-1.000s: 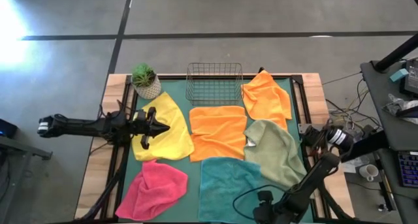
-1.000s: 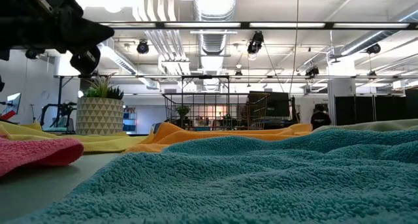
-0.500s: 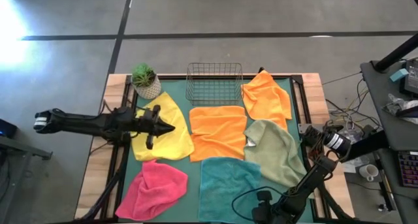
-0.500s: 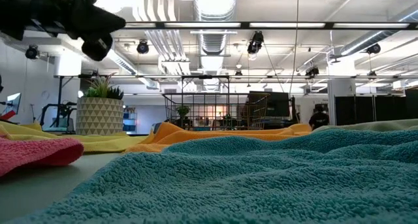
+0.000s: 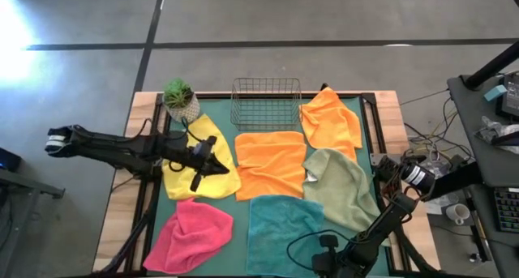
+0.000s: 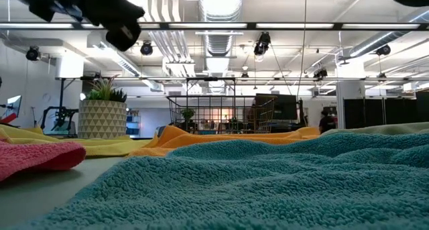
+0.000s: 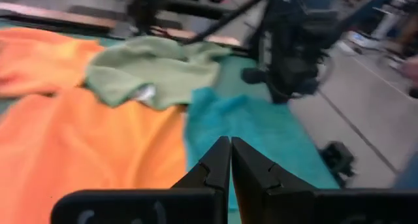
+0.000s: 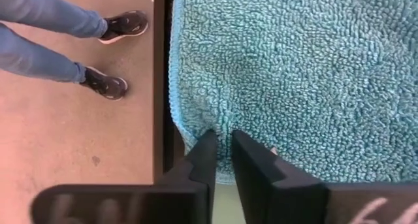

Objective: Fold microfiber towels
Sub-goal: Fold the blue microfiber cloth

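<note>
Left tool (image 5: 217, 166) pressed together, nothing in it, hovering over the lower right part of the crumpled yellow microfiber towel (image 5: 183, 171), left of centre in the high view. Right tool (image 8: 221, 157) at the bottom edge of frame, fingers (image 8: 255, 160) nearly together at the near hem of the fluffy teal microfiber towel (image 5: 280, 225); can't tell if it's pinching the cloth. Flat orange towel (image 5: 270, 163) centre of the green worktop (image 5: 238, 205), second orange towel (image 5: 332, 119) upper right, sage green towel (image 5: 345, 187) right, pink towel (image 5: 191, 234) lower left.
</note>
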### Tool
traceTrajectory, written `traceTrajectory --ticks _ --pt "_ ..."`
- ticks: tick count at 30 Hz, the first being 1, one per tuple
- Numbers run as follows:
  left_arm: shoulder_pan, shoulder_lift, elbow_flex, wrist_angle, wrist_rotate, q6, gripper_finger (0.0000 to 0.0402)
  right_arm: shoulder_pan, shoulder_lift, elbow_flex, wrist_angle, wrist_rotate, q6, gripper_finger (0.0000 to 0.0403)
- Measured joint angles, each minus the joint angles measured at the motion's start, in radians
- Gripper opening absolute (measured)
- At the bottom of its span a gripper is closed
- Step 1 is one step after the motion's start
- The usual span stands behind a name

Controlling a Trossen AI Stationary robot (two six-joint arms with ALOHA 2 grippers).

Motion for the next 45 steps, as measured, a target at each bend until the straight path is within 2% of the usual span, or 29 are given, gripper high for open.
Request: traceTrajectory --ticks 3,15,22,26,31,34,41,45 --pt "-0.043 0.05 0.02 -0.009 0.02 0.0 0.0 0.0 -0.004 0.0 0.0 -0.002 0.021 0.0011" --pt "-0.272 0.263 0.076 -0.003 0.025 -0.007 0.0 -0.022 -0.039 -0.004 -0.006 0.046 0.114 0.0009" --pt "-0.336 0.357 0.139 -0.002 0.028 -0.082 0.0 -0.027 -0.04 -0.004 0.0 0.063 0.198 0.0008" --pt "-0.353 0.381 0.171 -0.002 0.028 -0.072 0.0 -0.029 -0.041 -0.004 0.002 0.065 0.233 0.0008" --pt "-0.371 0.384 0.211 -0.054 0.008 0.074 0.0 -0.034 -0.042 0.008 0.002 0.087 0.265 0.0008" --pt "-0.377 0.375 0.231 -0.105 -0.035 0.1 0.0 -0.04 -0.042 0.027 0.004 0.122 0.276 0.0008" --pt "-0.377 0.371 0.256 -0.108 -0.038 0.115 0.0 -0.06 -0.042 0.047 -0.003 0.147 0.307 0.0008" --pt "-0.385 0.371 0.256 -0.1 -0.015 0.202 0.0 -0.067 -0.043 0.047 -0.003 0.159 0.325 0.0008"
